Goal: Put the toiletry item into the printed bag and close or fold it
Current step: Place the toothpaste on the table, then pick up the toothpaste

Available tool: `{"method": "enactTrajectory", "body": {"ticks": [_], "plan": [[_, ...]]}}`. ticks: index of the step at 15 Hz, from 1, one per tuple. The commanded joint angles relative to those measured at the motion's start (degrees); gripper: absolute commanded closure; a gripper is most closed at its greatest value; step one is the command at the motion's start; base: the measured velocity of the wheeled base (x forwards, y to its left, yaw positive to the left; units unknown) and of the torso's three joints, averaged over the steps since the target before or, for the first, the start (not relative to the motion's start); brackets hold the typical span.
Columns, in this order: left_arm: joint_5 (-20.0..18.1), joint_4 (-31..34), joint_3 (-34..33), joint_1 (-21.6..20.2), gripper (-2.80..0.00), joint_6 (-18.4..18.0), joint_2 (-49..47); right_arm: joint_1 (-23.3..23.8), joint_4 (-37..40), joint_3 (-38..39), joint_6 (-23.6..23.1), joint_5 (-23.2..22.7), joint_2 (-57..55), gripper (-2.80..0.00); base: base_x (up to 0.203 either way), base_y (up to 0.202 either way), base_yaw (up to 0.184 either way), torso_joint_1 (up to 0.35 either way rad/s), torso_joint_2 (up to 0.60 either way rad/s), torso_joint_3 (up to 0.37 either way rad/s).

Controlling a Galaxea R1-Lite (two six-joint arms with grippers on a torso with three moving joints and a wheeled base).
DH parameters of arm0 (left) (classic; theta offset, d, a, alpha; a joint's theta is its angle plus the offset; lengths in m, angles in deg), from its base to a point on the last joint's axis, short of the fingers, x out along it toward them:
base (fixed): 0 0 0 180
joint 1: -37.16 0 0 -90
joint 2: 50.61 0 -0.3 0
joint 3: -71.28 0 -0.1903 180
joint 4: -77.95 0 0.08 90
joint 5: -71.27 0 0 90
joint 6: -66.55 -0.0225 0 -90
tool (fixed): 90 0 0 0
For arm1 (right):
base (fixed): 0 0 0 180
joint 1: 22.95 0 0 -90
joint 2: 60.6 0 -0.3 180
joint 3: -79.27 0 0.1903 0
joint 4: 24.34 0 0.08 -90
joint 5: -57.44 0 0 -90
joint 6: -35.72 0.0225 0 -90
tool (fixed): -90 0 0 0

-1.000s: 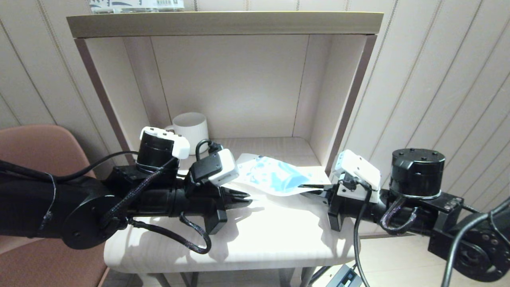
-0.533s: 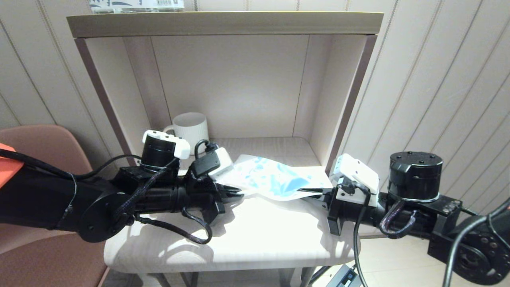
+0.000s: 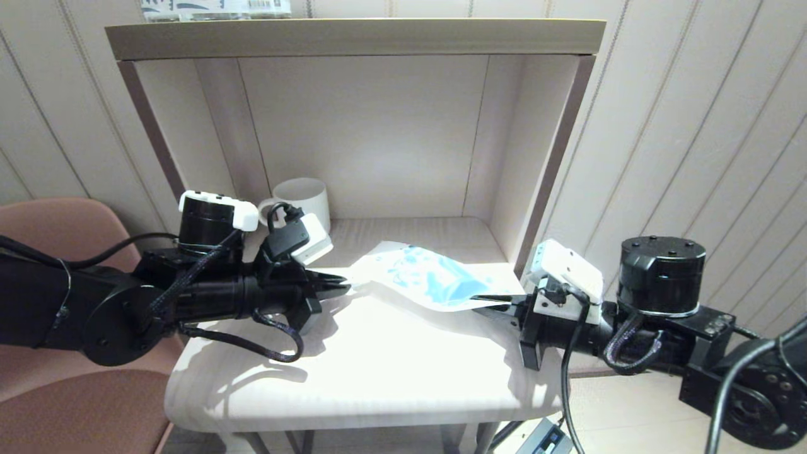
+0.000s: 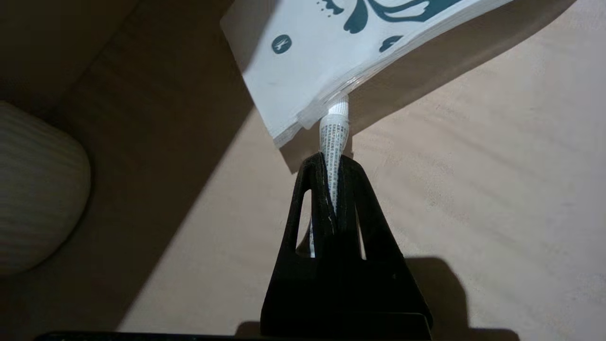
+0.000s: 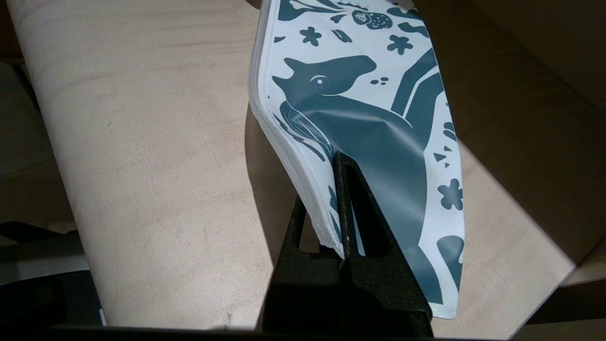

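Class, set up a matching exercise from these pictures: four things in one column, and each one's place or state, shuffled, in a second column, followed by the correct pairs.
Things:
1. toiletry item
2. printed bag
3. white ribbed mug
4. printed package

Places or states:
A. on top of the shelf unit
B. pinched at one end by the right gripper
C. standing at the back left of the shelf
D. clamped in the left gripper, tip at the bag's edge

Pairs: 1-D, 2-B, 3-C, 4-A

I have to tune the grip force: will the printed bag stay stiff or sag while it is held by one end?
Probably floppy: the printed bag, clamped at one end by the right gripper, bows along its length. Likely light, since thin jaws hold it clear of the table. Its glossy film may slip.
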Motion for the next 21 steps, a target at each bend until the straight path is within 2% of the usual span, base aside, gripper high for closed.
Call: {"method": "enactTrajectory", "body": {"ticks": [1,2,7,10,13,15,18,21], "plan": [[-0.16,-0.27,0.05,-1.11,0.00,-0.72,-0.92,0.14,-0.17,-0.32,0.02,-0.51,1.20,0.00,0.000,0.000,0.000,0.000,0.00,0.000],[-0.17,-0.47,0.06,-1.44,-2.80,-1.37,-1.69,0.17,-0.07,-0.46,0.14,-0.67,1.69,0.00,0.000,0.000,0.000,0.000,0.00,0.000],[-0.60,-1.11,0.24,-1.46,-2.80,-1.27,-1.61,0.26,0.05,-0.81,1.55,-0.72,3.35,0.00,0.000,0.000,0.000,0.000,0.00,0.000],[-0.95,-3.18,-1.02,-1.70,-2.80,-0.63,2.01,0.64,0.35,-1.82,4.03,-0.60,4.57,0.00,0.000,0.000,0.000,0.000,0.00,0.000],[-5.62,-3.81,-1.63,-5.03,-2.80,3.69,6.34,-0.72,2.01,-2.01,11.58,-0.56,6.81,0.00,0.000,0.000,0.000,0.000,0.00,0.000],[-8.27,-4.46,-1.45,-6.40,-2.80,5.06,9.52,-1.06,2.37,-2.67,12.56,-0.31,7.86,0.00,0.000,0.000,0.000,0.000,0.00,0.000],[-8.95,-4.73,-3.06,-6.73,-2.80,5.23,12.45,-2.15,3.08,-3.02,14.87,-0.18,11.01,0.00,0.000,0.000,0.000,0.000,0.00,0.000],[-9.56,-4.72,-3.78,-6.73,-2.80,5.50,12.87,-2.63,8.19,-4.79,15.59,-0.28,15.19,0.00,0.000,0.000,0.000,0.000,0.00,0.000]]}}
